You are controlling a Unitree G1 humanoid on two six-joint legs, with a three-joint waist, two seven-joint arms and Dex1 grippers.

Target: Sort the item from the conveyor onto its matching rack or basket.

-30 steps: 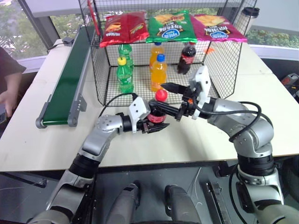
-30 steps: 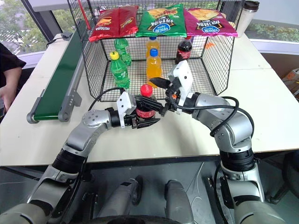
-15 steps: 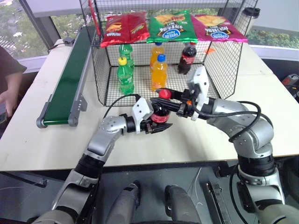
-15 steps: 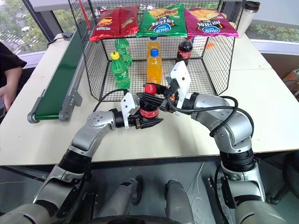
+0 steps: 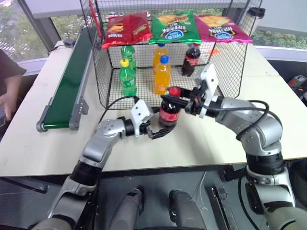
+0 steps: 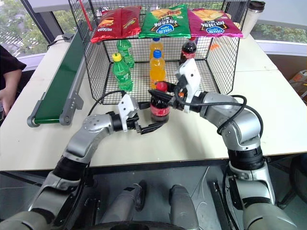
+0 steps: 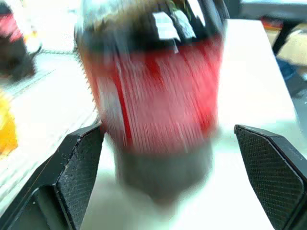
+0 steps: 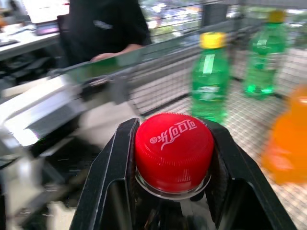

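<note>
My right fingers (image 8: 173,158) pinch only the cola's (image 5: 169,114) cap, left fingers (image 7: 86,172) open; bottle may swing and slip.

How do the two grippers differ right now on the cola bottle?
The right gripper is shut on the cola bottle at its red cap; the left gripper is open, fingers apart beside the label. The right reaches in high, the left sits low near the table. Both face the bottle.
</note>
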